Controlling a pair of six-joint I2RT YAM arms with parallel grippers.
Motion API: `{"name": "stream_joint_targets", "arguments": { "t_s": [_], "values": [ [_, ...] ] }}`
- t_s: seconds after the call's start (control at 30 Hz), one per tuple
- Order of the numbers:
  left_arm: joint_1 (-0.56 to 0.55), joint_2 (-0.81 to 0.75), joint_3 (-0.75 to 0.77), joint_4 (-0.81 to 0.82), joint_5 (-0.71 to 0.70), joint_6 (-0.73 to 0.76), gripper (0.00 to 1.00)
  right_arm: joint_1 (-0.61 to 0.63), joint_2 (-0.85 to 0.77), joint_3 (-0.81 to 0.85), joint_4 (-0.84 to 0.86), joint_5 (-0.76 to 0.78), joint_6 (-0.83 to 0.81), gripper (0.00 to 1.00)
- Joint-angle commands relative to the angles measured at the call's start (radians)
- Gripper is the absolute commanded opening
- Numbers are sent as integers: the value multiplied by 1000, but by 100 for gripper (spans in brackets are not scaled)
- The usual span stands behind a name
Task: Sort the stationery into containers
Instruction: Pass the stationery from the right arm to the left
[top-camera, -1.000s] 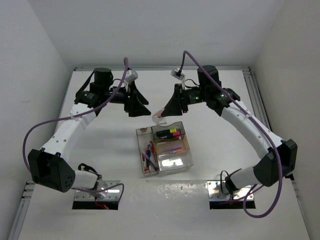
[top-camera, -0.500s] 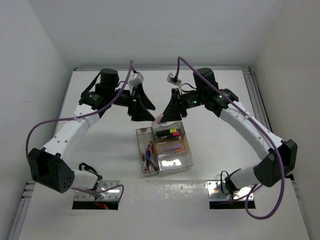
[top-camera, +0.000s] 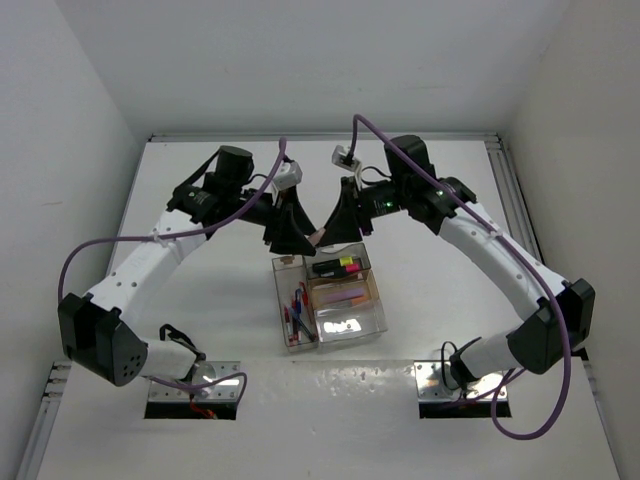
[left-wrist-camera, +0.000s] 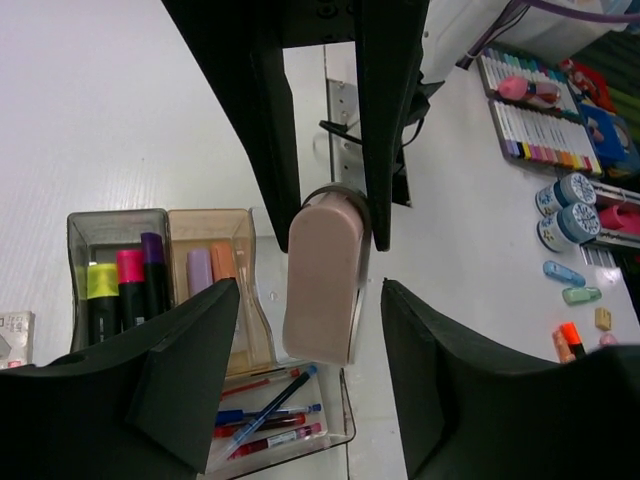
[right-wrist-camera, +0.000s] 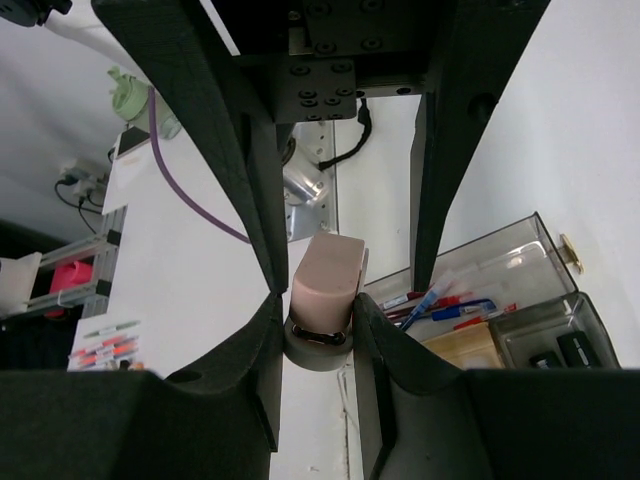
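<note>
Where sorting stands: pens (left-wrist-camera: 270, 415) are seen in the long tray (top-camera: 278, 305); highlighters (left-wrist-camera: 125, 290) are seen in the grey tray (left-wrist-camera: 115, 213) and amber tray (left-wrist-camera: 210, 214).
Left to place: one pink mini stapler, held above the trays.
Right gripper (right-wrist-camera: 318, 315): clamped on the mini stapler.
Left gripper (left-wrist-camera: 308, 330): spread wide to either side of the mini stapler, not closed on it.
Obstruction: both grippers are crowded together over the trays.
Clear tray (top-camera: 372, 335): contents cannot be told through glare.

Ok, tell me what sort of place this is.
Probably a robotics lab's test booth: a left arm and right arm bolted to a white table, plain white walls boxing it in, and marker sets lying beyond it in the left wrist view.
</note>
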Motion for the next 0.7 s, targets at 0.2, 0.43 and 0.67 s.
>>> {"name": "stream_joint_targets", "arguments": {
  "t_s": [0.2, 0.43, 0.67],
  "values": [
    [32, 5, 33, 40, 64, -13, 55, 23, -1, 52, -20, -19, -65, 0],
    [29, 3, 30, 45, 44, -20, 18, 21, -3, 51, -20, 2, -60, 21],
    [8, -7, 27, 4, -57, 7, 0, -34, -30, 43, 17, 41, 7, 70]
  ]
}}
